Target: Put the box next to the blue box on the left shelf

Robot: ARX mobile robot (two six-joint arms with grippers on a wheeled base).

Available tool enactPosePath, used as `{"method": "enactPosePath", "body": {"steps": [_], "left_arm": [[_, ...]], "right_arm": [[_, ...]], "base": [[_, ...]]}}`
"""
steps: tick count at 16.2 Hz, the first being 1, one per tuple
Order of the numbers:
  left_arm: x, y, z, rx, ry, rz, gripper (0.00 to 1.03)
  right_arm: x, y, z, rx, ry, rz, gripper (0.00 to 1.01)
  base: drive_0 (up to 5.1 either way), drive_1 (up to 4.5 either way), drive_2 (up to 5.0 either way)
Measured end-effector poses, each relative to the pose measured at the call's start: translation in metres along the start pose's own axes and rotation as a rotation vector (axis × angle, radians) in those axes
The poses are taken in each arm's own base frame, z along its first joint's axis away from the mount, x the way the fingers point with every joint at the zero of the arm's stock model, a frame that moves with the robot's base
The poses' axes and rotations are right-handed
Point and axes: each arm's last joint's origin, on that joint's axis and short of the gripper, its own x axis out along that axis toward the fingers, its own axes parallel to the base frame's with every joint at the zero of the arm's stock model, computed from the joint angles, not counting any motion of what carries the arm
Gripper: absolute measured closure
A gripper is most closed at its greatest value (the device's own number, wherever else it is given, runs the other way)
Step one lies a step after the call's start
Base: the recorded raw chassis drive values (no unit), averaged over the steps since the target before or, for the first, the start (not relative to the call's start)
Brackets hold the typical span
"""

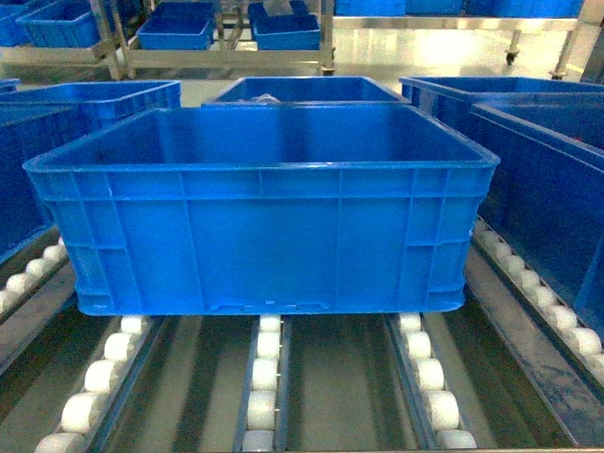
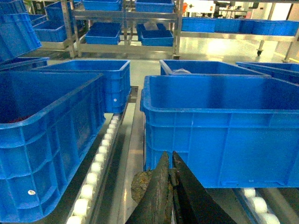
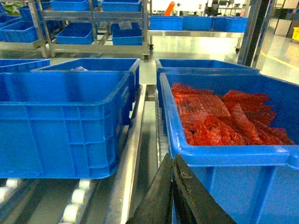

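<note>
Sitting on the white rollers (image 1: 263, 376) of the left shelf (image 1: 283, 396) is the box (image 1: 264, 226), a big bright blue crate with ribs on its walls. It rests flat across three rows of rollers, and its inside looks bare and smooth. More blue crates stand close by. One crate (image 1: 38, 160) is just beside it on the left, and another (image 1: 557, 189) is just beside it on the right. A third one (image 1: 302, 90) sits right behind it.

From the left wrist camera, the left gripper (image 2: 169, 186) is low at the bottom, near the front left corner of the box (image 2: 224, 130). Its jaws are together, dark and pointed, with some brown dirty stuff stuck on them. They do not hold anything. The left neighbour crate (image 2: 46, 140) is across a row of rollers from the box.

From the right wrist camera, the right gripper (image 3: 172, 186) is low too, with its jaws pressed together and holding nothing. It is right in front of the crate on the right (image 3: 224, 177), which is full of red bags (image 3: 219, 116). The box (image 3: 65, 126) is on the other side of a shiny metal rail (image 3: 128, 158).

Far back, more blue crates sit on grey metal racks (image 1: 226, 38) on a shiny floor.
</note>
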Motion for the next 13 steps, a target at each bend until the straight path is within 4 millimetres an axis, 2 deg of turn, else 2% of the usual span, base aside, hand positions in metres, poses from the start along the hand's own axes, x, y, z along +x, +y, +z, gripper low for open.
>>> {"method": "enactPosePath", "body": {"steps": [7, 9, 10, 13], "left_arm": [[-0.008, 0.0, 0.0, 0.0, 0.001, 0.0, 1.02], [-0.016, 0.0, -0.007, 0.0, 0.055, 0.001, 1.02], [-0.02, 0.0, -0.003, 0.0, 0.007, 0.001, 1.02], [-0.02, 0.0, -0.004, 0.001, 0.019, 0.002, 1.02]], "right_arm": [[-0.008, 0.0, 0.0, 0.0, 0.0, 0.0, 0.99], [-0.018, 0.0, -0.006, 0.0, 0.035, 0.003, 0.99], [-0.019, 0.0, 0.0, 0.0, -0.014, 0.006, 0.99], [-0.019, 0.0, -0.003, 0.0, 0.001, 0.007, 0.99]], "base": [[0.0, 0.0, 0.0], [0.0, 0.0, 0.0], [0.0, 0.0, 0.0], [0.0, 0.0, 0.0]]}}
